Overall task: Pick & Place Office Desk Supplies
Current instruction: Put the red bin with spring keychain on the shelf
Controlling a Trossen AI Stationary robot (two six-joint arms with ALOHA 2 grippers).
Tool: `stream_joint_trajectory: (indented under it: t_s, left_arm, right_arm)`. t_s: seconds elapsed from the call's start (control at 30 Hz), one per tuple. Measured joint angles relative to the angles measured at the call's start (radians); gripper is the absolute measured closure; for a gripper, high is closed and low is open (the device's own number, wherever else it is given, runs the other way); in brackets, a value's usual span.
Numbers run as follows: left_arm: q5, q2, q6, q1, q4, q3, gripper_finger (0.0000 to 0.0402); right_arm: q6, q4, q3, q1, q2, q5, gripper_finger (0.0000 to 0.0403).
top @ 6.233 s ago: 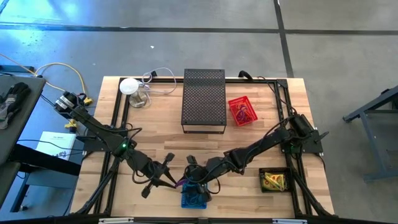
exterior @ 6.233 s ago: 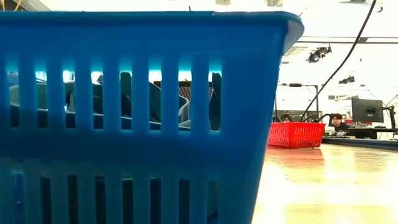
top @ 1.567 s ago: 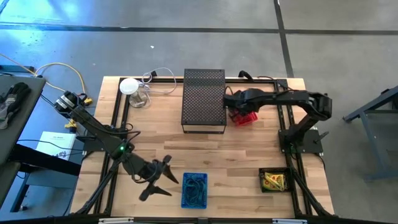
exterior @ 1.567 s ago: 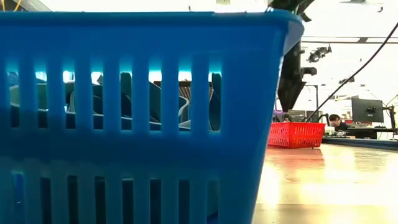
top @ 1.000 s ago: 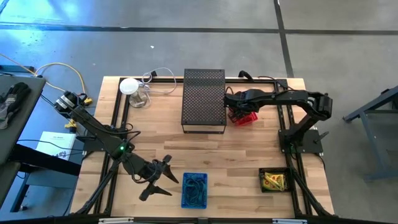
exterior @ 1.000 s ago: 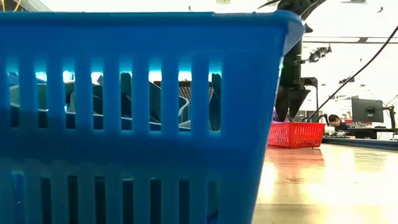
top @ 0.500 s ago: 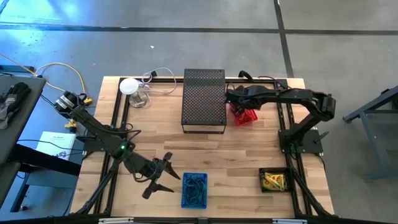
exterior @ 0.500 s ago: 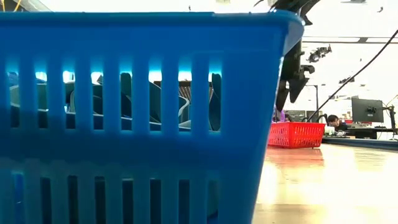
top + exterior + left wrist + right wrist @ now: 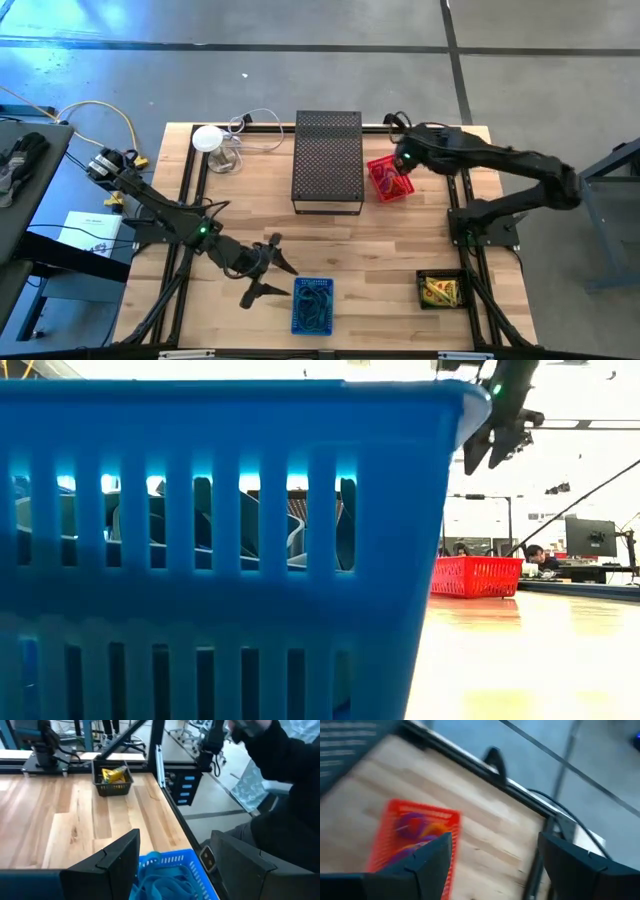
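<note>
A red basket (image 9: 388,180) of purple and orange rubber bands (image 9: 412,827) stands at the far right, beside the black mesh box (image 9: 327,160). My right gripper (image 9: 397,166) hangs open above this basket, high in the low view (image 9: 492,448), with nothing between its fingers. A blue basket (image 9: 312,306) with dark bands (image 9: 162,882) rests at the near edge. My left gripper (image 9: 272,280) is open just left of it, pointing at it nearly level, its fingers (image 9: 117,860) apart and bare. Yellow packets (image 9: 440,291) lie in a small black bin.
A white round object (image 9: 208,138) with a thin cable sits at the far left. A black frame (image 9: 452,190) runs around the tabletop. Bare wood (image 9: 390,240) lies between the baskets. In the low view the blue basket's wall (image 9: 220,550) fills the left and hides most of the table.
My right gripper has risen out of the red basket, gone a little toward the table's right edge and tipped more level. My left gripper has swung slightly right, toward the blue basket. Both baskets stayed put.
</note>
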Motion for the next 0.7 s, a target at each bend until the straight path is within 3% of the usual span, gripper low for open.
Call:
stream_joint_trajectory:
  t_s: [0.4, 0.7]
  left_arm:
    - [-0.01, 0.0, 0.069, 0.068, 0.046, 0.0, 0.0164]
    - [-0.026, 0.0, 0.04, 0.113, 0.064, 0.0, 0.0164]
  right_arm:
    - [-0.106, 0.105, 0.0, 0.36, -0.195, -0.102, 0.0121]
    - [-0.132, 0.119, 0.0, 0.474, -0.175, -0.251, 0.0121]
